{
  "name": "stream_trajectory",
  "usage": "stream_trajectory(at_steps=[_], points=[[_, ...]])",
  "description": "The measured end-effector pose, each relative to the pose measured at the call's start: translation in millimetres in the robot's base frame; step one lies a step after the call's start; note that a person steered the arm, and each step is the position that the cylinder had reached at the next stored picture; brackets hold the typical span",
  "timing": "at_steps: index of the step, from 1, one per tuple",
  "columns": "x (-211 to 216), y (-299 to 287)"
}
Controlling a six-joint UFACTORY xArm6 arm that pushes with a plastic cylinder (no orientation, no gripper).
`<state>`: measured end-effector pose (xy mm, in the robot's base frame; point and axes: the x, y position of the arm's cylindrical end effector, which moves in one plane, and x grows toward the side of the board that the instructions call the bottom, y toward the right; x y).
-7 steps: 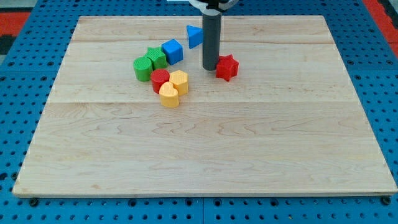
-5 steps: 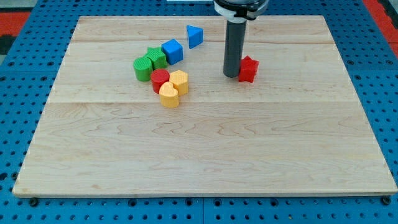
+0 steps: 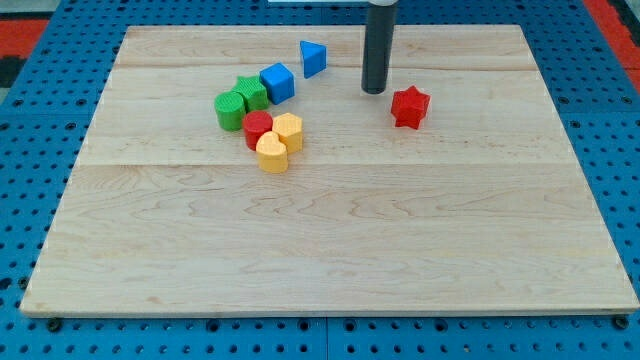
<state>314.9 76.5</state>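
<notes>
My tip (image 3: 375, 91) stands near the view's top, apart from every block. The red star (image 3: 409, 106) lies just to its lower right; the blue triangle (image 3: 313, 57) sits to its upper left. Further left, the blue cube (image 3: 277, 81), green blocks (image 3: 238, 102), red cylinder (image 3: 258, 127) and two yellow blocks (image 3: 279, 141) cluster together on the bench (image 3: 330, 250).

Your rod (image 3: 377, 45) runs out past the view's top edge. The green star block (image 3: 251, 92) sits partly hidden behind the green cylinder (image 3: 230, 110).

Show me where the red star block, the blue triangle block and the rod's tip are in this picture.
red star block (image 3: 410, 106), camera view, middle of its top face.
blue triangle block (image 3: 313, 57), camera view, middle of its visible face.
my tip (image 3: 374, 91), camera view, the rod's very end, apart from the star.
</notes>
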Motion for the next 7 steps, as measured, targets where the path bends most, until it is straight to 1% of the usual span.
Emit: stream_trajectory(at_steps=[2,3,5,7], points=[[-0.1,49.4],[-10.1,44.8],[-33.3,-45.9],[-72.8,-171.0]])
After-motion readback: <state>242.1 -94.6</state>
